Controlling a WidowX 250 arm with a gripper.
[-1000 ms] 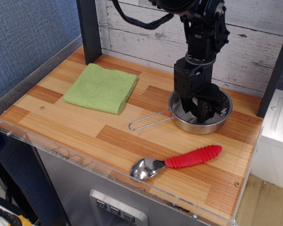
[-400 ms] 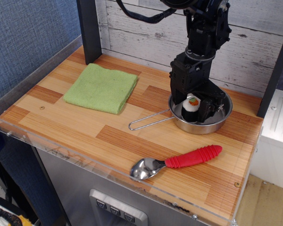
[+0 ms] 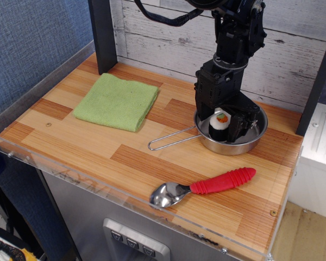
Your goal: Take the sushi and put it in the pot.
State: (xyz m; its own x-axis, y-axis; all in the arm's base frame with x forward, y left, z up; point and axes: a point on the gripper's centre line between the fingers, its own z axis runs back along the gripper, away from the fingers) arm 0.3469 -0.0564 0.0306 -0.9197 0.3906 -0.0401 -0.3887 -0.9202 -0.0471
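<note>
Near edge: spoon (image 3: 204,187), red handle, bowl toward the front rim, well apart from everything else.

Left half, toward the back: green cloth (image 3: 117,101), folded flat.

Right rear of the surface: pot (image 3: 231,133), wire handle running out toward the middle of the board. Sushi (image 3: 220,125) stands upright inside it, rice face up, orange-green centre visible, at the pot's left-middle.

Handling, judged: the roll looks light and stiff, a short cylinder with a smooth black wrap, probably a bit slippery. Best hold is across the curved sides, low enough not to tip it; top and bottom give nothing to pinch. Not fragile by the look of it.

Gripper (image 3: 227,123) sits down in the pot, wrist vertical above. Dark fingers (image 3: 240,126) flank the roll: one just right of it, the other behind and left. Whether they press it or stand slightly off cannot be told; the gap is about the width of the roll, no wider.

Sushi is in the pot; only the hold remains unclear.
</note>
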